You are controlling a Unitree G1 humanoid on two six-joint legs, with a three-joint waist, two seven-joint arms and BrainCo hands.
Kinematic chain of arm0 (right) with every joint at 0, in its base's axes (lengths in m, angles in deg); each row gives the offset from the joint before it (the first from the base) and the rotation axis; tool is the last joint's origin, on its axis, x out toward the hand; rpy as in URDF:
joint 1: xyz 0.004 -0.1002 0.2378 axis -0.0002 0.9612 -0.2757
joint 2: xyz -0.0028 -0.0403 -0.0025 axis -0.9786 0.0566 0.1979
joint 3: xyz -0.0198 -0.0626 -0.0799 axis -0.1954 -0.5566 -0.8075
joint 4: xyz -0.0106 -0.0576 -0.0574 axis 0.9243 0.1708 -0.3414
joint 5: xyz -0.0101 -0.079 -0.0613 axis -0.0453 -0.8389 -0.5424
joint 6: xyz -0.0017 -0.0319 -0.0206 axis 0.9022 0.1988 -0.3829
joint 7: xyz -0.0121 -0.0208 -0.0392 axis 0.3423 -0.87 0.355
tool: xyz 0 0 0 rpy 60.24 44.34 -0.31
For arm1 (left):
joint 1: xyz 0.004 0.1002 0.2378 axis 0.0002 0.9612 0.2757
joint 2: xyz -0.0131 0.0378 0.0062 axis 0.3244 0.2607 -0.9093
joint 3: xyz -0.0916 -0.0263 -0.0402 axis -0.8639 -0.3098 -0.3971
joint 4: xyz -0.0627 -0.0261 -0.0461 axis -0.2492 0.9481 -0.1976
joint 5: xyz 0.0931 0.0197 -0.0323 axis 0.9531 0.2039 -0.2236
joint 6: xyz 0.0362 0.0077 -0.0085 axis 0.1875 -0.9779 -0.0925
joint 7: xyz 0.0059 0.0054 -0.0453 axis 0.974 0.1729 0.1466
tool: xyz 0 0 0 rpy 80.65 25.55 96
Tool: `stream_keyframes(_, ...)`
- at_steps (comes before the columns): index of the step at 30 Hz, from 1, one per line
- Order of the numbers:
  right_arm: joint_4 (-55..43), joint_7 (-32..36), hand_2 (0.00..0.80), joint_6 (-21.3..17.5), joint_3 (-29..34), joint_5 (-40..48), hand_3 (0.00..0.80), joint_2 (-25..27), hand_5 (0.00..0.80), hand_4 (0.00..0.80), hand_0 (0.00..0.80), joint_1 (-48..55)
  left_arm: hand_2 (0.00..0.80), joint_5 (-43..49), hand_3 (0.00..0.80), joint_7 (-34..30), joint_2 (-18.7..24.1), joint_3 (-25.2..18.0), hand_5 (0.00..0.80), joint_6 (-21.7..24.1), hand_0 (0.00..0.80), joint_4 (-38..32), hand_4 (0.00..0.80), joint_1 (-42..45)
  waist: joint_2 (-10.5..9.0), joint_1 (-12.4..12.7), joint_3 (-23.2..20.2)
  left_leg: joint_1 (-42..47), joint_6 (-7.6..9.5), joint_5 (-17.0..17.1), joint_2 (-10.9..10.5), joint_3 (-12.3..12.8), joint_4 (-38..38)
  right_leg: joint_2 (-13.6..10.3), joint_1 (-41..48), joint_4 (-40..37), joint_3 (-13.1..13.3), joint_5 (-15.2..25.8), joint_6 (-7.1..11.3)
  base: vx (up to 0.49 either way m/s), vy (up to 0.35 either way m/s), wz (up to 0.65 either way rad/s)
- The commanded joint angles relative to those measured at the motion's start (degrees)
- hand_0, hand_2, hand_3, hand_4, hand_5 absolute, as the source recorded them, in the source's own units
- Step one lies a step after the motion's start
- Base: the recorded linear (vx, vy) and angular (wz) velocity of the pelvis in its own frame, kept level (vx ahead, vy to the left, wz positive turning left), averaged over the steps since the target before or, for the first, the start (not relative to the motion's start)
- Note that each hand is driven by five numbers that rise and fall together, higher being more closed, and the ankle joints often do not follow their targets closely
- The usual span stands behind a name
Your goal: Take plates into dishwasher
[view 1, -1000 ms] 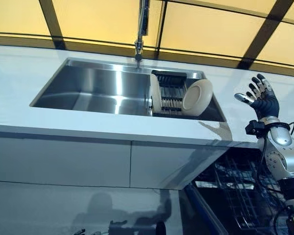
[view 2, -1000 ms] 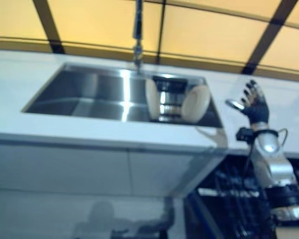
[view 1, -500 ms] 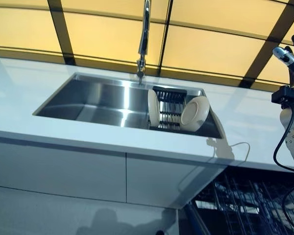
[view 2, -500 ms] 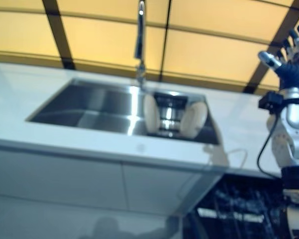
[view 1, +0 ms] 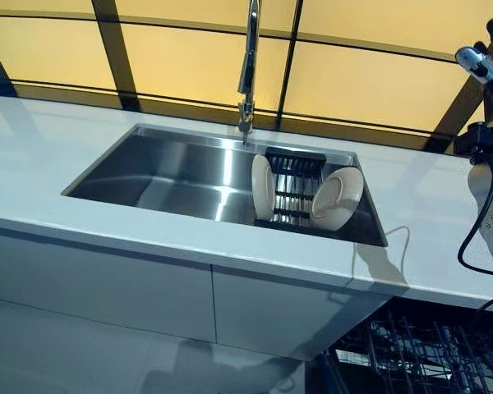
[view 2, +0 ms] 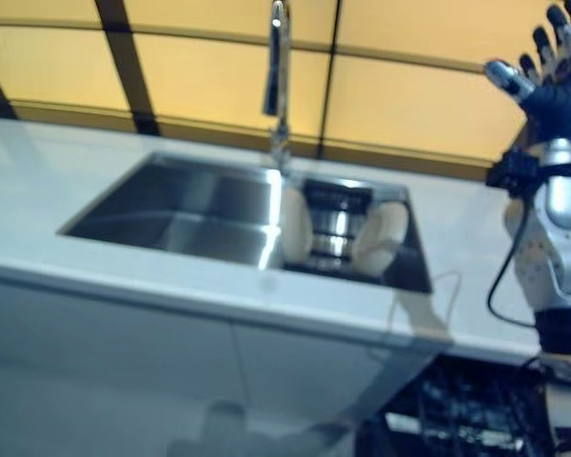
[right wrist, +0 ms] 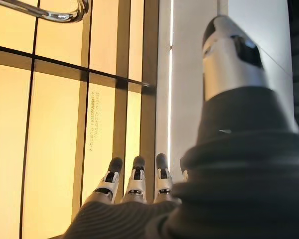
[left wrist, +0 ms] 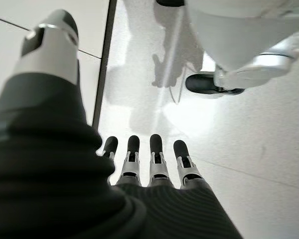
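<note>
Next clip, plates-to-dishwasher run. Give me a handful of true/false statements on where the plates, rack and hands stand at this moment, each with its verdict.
1. Two plates stand on edge in the black rack inside the sink. True: the left plate and the right plate sit at opposite ends of it.
2. The right hand is holding a plate. False: it is raised in the air to the right of the sink, fingers spread, empty.
3. The left hand hangs over the floor with straight fingers. True.
4. The rack fills the left half of the sink. False: it sits at the right end.
5. The faucet stands behind the sink. True.
</note>
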Motion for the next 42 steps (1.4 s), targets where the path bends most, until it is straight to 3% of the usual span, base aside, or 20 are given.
stream_keyframes(1, -2.7, 0.4, 0.0, 0.9, -1.8, -0.1, 0.0, 1.3, 0.0, 0.0, 0.0, -2.4, 0.0, 0.7, 0.0, 0.2, 2.8, -0.1, 0.0, 2.0, 0.0, 0.9, 0.0, 1.2, -2.58, 0.2, -4.1, 1.0, 1.69, 6.8, -1.3, -0.5, 9.2, -3.3, -0.7, 1.7, 2.2, -0.7, 3.13, 0.123, -0.14, 0.0)
stream_keyframes(4, -2.7, 1.1, 0.0, 1.6, -2.8, 0.2, 0.0, 1.2, 0.0, 0.0, 0.0, -2.6, 0.0, 0.8, 0.0, 0.5, 3.0, -0.6, 0.0, 2.3, 0.0, 1.6, 0.0, 1.5, -2.35, 0.1, -4.3, 0.1, 0.86, 9.7, -0.8, -0.3, 12.1, -2.6, -0.1, 1.8, 2.2, -1.5, 2.15, 0.071, -0.134, -0.03)
stream_keyframes(6, -2.9, 1.6, 0.0, 2.1, -3.2, 0.0, 0.0, 0.9, 0.0, 0.0, 0.0, -1.9, 0.0, 1.3, 0.0, 0.5, 3.1, -1.0, 0.0, 2.5, 0.0, 1.8, 0.0, 1.7, -2.5, 0.3, -4.0, -2.2, 0.05, 12.9, -1.1, 0.6, 18.2, -2.3, 1.6, 0.9, 2.0, -2.0, 1.0, 0.066, -0.139, -0.02)
stream_keyframes(7, -3.0, 1.6, 0.0, 2.2, -3.2, 0.0, 0.0, 0.9, 0.0, 0.0, 0.0, -1.8, 0.0, 1.3, 0.0, 0.5, 3.1, -1.0, 0.0, 2.5, 0.0, 1.8, 0.0, 1.7, -2.24, 0.3, -4.0, -2.3, -0.01, 12.4, -0.9, 0.6, 18.9, -1.9, 2.0, 0.9, 2.0, -2.4, 0.99, 0.089, -0.197, 0.08)
stream_keyframes(8, -3.3, 1.8, 0.0, 2.2, -3.1, -0.9, 0.0, 0.1, 0.0, 0.0, 0.0, -0.7, 0.0, 2.3, 0.0, 0.4, 2.9, -1.3, 0.0, 2.9, 0.0, 1.4, 0.0, 2.5, -2.84, 1.3, -2.7, -7.5, -0.04, 13.4, -2.7, 1.4, 27.4, -2.5, 4.2, -0.3, 1.2, -2.1, 0.18, 0.069, -0.156, 0.12)
stream_keyframes(10, -4.4, 1.5, 0.0, 2.6, -2.9, -1.8, 0.0, -0.9, 0.0, 0.0, 0.0, 0.0, 0.0, 2.3, 0.0, 0.2, 2.8, -1.0, 0.0, 2.1, 0.0, 0.2, 0.0, 2.8, -2.81, 2.1, -1.3, -11.9, 0.24, 13.5, -3.1, 2.4, 29.1, -3.0, 5.7, -0.8, 1.1, -2.0, 0.17, 0.041, -0.1, 0.04)
stream_keyframes(13, -5.1, 1.2, 0.0, 3.1, -3.0, -3.8, 0.0, -2.9, 0.0, 0.0, 0.0, 0.0, 0.0, 2.2, 0.0, 0.0, 2.9, -0.9, 0.0, 1.9, 0.0, -0.2, 0.0, 3.3, -2.1, 3.0, 0.1, -13.3, 0.85, 13.1, -2.5, 3.2, 24.8, -2.9, 7.4, -1.4, 2.1, -2.5, 0.9, 0.069, 0.036, -0.31)
stream_keyframes(14, -5.3, 0.5, 0.0, 2.5, -3.9, -5.1, 0.0, -4.6, 0.0, 0.0, 0.0, -0.6, 0.0, 1.3, 0.0, 0.0, 3.0, -0.9, 0.0, 1.3, 0.0, -0.8, 0.0, 3.4, -1.07, 3.7, 0.6, -12.6, 0.95, 14.0, -1.7, 2.9, 15.6, -2.4, 8.5, -2.1, 3.2, -3.0, 1.66, 0.14, 0.131, -0.25)
stream_keyframes(17, -4.9, -0.1, 0.0, -0.7, -4.8, -6.2, 0.0, -5.9, 0.0, 0.0, 0.0, -1.3, 0.0, 0.8, 0.0, 0.8, 2.5, -1.0, 0.0, 0.6, 0.0, -2.3, 0.0, 4.0, 0.09, 5.6, 0.9, -13.4, 0.47, 16.6, -1.7, 1.1, 3.7, -1.8, 11.1, -4.1, 4.9, -3.7, 2.23, 0.188, 0.132, -0.2)
stream_keyframes(23, -6.2, -1.2, 0.0, -0.9, -3.9, -6.3, 0.0, -4.6, 0.0, 0.0, 0.0, -0.7, 0.0, 0.7, 0.0, 0.6, 1.4, 0.4, 0.0, 0.7, 0.0, -2.6, 0.0, 3.0, 0.43, 5.6, 0.9, -14.7, 0.62, 14.0, -3.0, 4.5, 1.8, -3.3, 12.3, -4.8, 3.2, -4.5, 2.87, 0.102, 0.148, -0.16)
stream_keyframes(25, -5.9, -1.2, 0.0, -0.8, -3.7, -6.5, 0.0, -4.0, 0.0, 0.0, 0.0, -0.7, 0.0, 0.5, 0.0, 0.3, 1.4, 0.8, 0.0, 1.1, 0.0, -2.3, 0.0, 2.6, 0.15, 5.8, 0.8, -15.5, 1.1, 12.4, -3.9, 4.3, 2.4, -4.0, 12.2, -4.6, 3.2, -4.8, 3.22, 0.064, 0.183, -0.02)
stream_keyframes(27, -4.2, 0.2, 0.0, -2.7, -3.8, -5.4, 0.0, -3.8, 0.0, 0.0, 0.0, 0.3, 0.0, 0.0, 0.0, 0.7, 1.6, 0.8, 0.0, 0.8, 0.0, -2.3, 0.0, 2.0, -0.57, 5.6, 1.0, -16.1, 2.46, 9.7, -5.2, 3.7, 4.9, -5.4, 10.8, -2.6, 3.9, -4.9, 4.03, 0.073, 0.181, -0.02)
stream_keyframes(31, -4.2, 2.7, 0.0, -3.5, -2.3, -4.7, 0.0, -3.9, 0.0, 0.0, 0.0, 4.2, 0.0, -0.9, 0.0, 1.6, 2.2, 0.7, 0.0, -0.2, 0.0, -3.8, 0.0, 0.7, -1.71, 5.5, 0.9, -16.0, 3.9, 7.9, -5.7, 4.8, 6.9, -6.7, 10.3, -1.7, 3.7, -4.4, 5.27, 0.084, 0.124, -0.18)
stream_keyframes(37, -3.9, 5.3, 0.0, -3.3, 0.3, -4.4, 0.0, -3.4, 0.0, 0.0, 0.0, 7.6, 0.0, -0.9, 0.0, 1.7, 3.9, 0.5, 0.0, 0.2, 0.0, -4.8, 0.0, -0.5, -2.45, 5.5, -1.2, -12.6, 4.99, 9.2, -5.1, 5.7, -0.5, -7.2, 8.7, -1.8, 2.7, -3.8, 7.08, 0.04, 0.039, -0.2)
stream_keyframes(42, -0.9, 6.0, 0.0, -2.8, -0.1, -3.1, 0.0, -1.6, 0.0, 0.0, 0.0, 6.1, 0.0, -0.7, 0.0, 1.3, 4.6, 1.4, 0.0, 0.1, 0.0, -4.4, 0.0, -1.2, -2.38, 5.7, -2.4, -12.0, 4.93, 11.3, -4.6, 4.5, -5.0, -6.2, 8.2, -2.6, 3.0, -3.9, 7.05, -0.028, -0.029, 0.01)
